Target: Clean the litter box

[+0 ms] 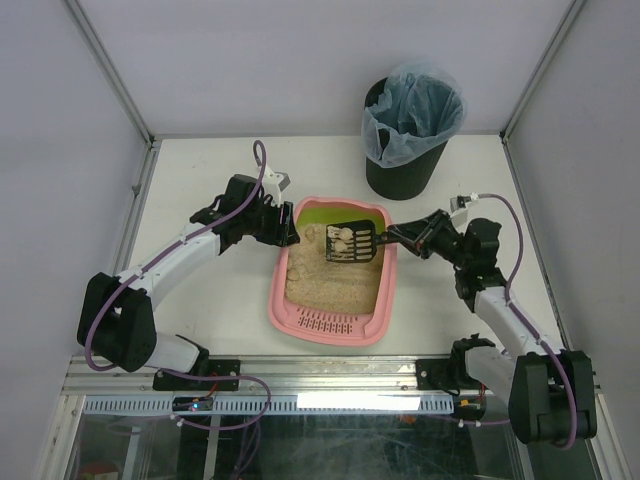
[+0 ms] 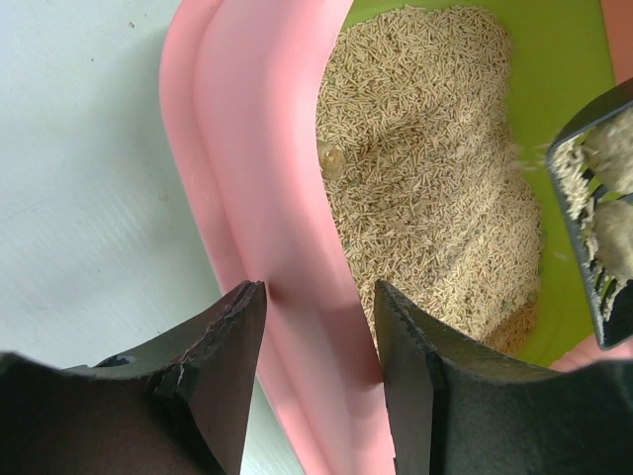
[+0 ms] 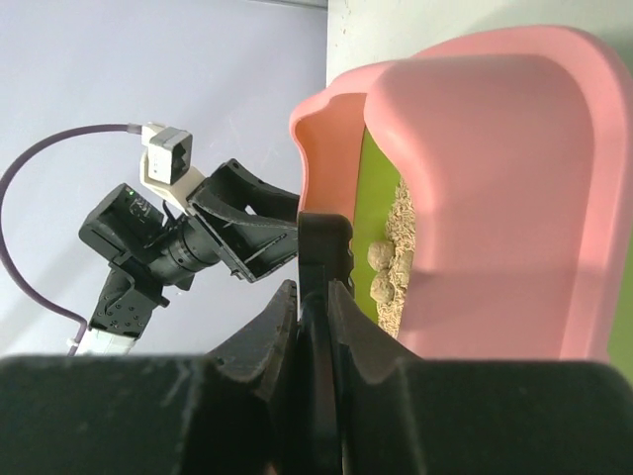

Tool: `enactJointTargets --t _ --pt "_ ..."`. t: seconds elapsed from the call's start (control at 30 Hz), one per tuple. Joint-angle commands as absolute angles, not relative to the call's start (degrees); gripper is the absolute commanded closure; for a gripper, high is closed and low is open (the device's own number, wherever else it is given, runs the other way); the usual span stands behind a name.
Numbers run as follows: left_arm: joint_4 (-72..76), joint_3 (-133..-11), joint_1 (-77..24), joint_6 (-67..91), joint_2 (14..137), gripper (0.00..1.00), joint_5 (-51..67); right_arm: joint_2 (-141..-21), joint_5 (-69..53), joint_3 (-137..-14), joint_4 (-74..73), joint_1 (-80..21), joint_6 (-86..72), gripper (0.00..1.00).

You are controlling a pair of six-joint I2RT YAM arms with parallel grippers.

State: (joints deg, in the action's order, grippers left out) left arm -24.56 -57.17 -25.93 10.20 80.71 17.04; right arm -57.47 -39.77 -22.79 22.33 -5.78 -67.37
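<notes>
Overhead view, clock directions taken with 12 at the far side of the table (image 1: 200, 180).

1. The litter box (image 1: 335, 285) rests flat on the table near its centre. Its lime-green end is at 12 o'clock and its slotted rim at 6 o'clock. Beige litter (image 2: 425, 178) covers the floor.
2. The left gripper (image 2: 316, 297) is at the box's 10 o'clock edge. Its two fingers straddle the pink side wall, one outside and one inside, part open around that wall.
3. The right gripper (image 1: 400, 237) is at 2 o'clock from the box centre, just outside the rim. Its fingers are clamped tight on the handle of a black slotted scoop (image 1: 352, 242).
4. The scoop head is over the 12 o'clock end of the box, raised clear of the litter. It carries pale rounded clumps (image 1: 343, 238).
5. A black round bin (image 1: 410, 130) lined with a bluish bag stands upright at 1 o'clock from the box, apart from it, near the table's far edge.
</notes>
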Motion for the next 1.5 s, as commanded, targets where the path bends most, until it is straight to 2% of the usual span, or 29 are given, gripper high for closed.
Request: enactJointTargets --t 0.0,0.07,0.23,0.37,0.47,0.6,0.73,0.83,0.97,1.1,1.23,1.3,1.37,1.47 --pt "-23.88 -59.32 -25.82 8.78 80.66 0.51 16.43 -55.73 -42.29 -24.95 26.14 -5.09 -67.82 1.0" --pt "-23.91 -59.3 -25.8 8.87 80.83 0.51 16.56 -56.19 -44.82 -24.75 27.82 -5.09 -67.82 1.0" --pt "-23.91 -59.24 -25.89 8.88 80.87 0.51 16.64 -53.54 -41.1 -20.22 29.97 -2.46 -72.43 1.0" --pt "-23.91 -59.4 -25.76 8.87 81.06 0.51 16.64 -57.12 -46.31 -23.84 31.13 -4.75 -69.88 1.0" --pt "-23.92 -59.2 -25.8 8.82 80.92 0.51 16.51 -53.82 -40.36 -20.23 30.5 -1.54 -73.13 1.0" --pt "-23.9 -59.34 -25.8 8.7 80.96 0.51 16.01 -58.19 -47.62 -26.68 28.38 -6.04 -66.67 1.0" --pt "-24.01 -59.34 -25.84 8.87 81.33 0.51 16.81 -52.81 -39.75 -21.09 28.41 -2.15 -70.64 1.0" --pt "-23.99 -59.27 -25.84 8.57 81.02 0.51 15.75 -56.99 -47.0 -26.81 26.96 -6.27 -65.07 1.0" --pt "-24.16 -59.34 -25.84 8.77 81.4 0.51 16.6 -51.68 -38.25 -22.73 23.42 -2.76 -68.35 1.0" --pt "-24.17 -59.44 -25.86 8.47 81.1 0.51 15.61 -58.38 -48.2 -28.77 23.82 -6.55 -63.66 1.0" --pt "-24.34 -59.42 -25.86 8.65 81.22 0.51 16.08 -52.08 -36.6 -24.45 19.9 -3.47 -67.22 1.0" --pt "-24.35 -59.29 -25.84 8.38 80.96 0.51 15.63 -53.72 -39.53 -25.24 23.03 -5.9 -66.57 1.0" --pt "-24.39 -59.42 -25.84 8.24 81.06 0.51 15.47 -57.73 -45.09 -31.43 19.35 -9.25 -60.59 1.0" --pt "-24.47 -59.54 -25.84 8.39 81.48 0.51 16.13 -54.53 -38.25 -30.65 12.4 -7.28 -57.99 1.0"
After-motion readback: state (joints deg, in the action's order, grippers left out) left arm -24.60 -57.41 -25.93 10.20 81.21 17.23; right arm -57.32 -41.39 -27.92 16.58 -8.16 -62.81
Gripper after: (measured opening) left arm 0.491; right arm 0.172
